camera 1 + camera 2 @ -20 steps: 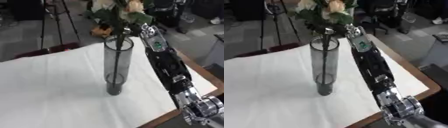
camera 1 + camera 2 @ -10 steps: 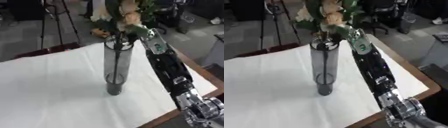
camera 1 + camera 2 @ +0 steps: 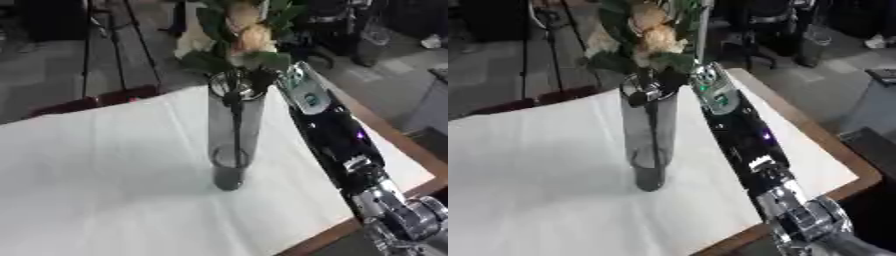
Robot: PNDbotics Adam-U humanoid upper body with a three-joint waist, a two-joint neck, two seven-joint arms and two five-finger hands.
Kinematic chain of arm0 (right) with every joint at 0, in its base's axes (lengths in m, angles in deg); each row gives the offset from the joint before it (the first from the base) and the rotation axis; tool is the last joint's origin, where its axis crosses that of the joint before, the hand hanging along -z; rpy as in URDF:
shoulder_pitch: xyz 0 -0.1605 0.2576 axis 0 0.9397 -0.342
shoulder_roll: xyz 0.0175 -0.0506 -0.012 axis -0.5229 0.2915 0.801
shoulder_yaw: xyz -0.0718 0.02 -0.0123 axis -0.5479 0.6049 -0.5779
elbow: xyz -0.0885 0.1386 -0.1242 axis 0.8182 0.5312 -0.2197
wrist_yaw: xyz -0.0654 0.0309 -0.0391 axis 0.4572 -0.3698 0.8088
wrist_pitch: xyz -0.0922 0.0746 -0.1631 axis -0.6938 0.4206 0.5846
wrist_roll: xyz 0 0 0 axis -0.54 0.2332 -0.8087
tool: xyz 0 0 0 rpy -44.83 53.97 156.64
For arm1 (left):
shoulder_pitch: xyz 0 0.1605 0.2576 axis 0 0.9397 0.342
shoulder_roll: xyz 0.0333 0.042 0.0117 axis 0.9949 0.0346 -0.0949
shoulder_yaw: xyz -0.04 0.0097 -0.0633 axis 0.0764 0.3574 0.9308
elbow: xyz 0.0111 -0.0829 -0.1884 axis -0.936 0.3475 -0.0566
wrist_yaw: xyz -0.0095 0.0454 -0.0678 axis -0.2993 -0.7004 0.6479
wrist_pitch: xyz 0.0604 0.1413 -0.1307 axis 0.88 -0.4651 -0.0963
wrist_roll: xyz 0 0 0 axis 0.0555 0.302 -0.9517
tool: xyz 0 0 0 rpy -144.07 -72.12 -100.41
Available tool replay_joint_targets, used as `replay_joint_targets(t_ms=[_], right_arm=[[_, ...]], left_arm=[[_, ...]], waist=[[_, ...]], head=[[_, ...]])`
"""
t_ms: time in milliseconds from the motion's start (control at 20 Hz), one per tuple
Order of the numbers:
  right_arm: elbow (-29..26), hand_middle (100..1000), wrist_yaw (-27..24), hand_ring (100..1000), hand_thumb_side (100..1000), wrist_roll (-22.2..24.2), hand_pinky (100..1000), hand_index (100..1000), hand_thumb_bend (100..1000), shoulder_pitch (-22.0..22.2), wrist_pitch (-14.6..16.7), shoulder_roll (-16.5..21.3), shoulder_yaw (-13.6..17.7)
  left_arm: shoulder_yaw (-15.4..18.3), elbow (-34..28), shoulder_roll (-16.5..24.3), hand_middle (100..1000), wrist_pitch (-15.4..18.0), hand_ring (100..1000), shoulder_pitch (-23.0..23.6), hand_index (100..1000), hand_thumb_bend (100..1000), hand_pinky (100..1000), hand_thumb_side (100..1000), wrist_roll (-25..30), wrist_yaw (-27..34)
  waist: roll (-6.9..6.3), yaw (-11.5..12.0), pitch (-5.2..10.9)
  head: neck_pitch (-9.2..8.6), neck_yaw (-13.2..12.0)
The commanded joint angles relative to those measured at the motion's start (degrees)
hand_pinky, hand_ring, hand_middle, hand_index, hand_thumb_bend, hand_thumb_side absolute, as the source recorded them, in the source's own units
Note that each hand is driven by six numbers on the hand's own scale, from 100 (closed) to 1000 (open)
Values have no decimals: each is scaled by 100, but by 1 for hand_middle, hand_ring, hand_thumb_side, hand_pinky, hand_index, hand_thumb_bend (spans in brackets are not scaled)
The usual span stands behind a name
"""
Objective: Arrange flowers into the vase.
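1. Since a second earlier, flowers (image 3: 241,42) had sunk, stems entering the vase (image 3: 233,140).
2. Right hand (image 3: 259,80) sat at the rim; whether it clamped the stems, unclear.
3. Vase stood mid-bench (image 3: 96,165); insertion looked nearly done.

Smoky grey vase (image 3: 233,131), cream/peach flowers (image 3: 248,36) w/ dark green leaves, white tablecloth (image 3: 96,175), arm probably black.

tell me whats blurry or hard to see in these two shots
Left eye view: soft throughout; the flowers smear into pale blobs against a dark background, and the right hand is lost among leaves at the vase rim. Right eye view: equally soft; the white tablecloth looks flat, with faint shadows.
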State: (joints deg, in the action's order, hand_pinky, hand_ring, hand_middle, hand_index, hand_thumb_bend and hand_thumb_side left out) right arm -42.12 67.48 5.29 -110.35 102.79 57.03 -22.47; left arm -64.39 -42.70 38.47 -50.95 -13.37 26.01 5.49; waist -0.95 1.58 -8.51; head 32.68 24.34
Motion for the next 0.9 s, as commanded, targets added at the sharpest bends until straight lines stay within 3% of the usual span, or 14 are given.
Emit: replay_joint_targets(t_ms=[50,900], right_arm=[[-19,911,89,926,541,788,906,958,1000,-74,819,158,15],[54,911,159,927,541,788,910,960,1000,28,818,243,119]], left_arm=[[46,-80,95,635,7,671,-39,828,517,726,971,5,11],[54,-78,100,635,4,671,-32,828,517,727,971,2,7]], waist=[[15,10,89],[17,-6,108]], head=[[-57,19],[-59,14]])
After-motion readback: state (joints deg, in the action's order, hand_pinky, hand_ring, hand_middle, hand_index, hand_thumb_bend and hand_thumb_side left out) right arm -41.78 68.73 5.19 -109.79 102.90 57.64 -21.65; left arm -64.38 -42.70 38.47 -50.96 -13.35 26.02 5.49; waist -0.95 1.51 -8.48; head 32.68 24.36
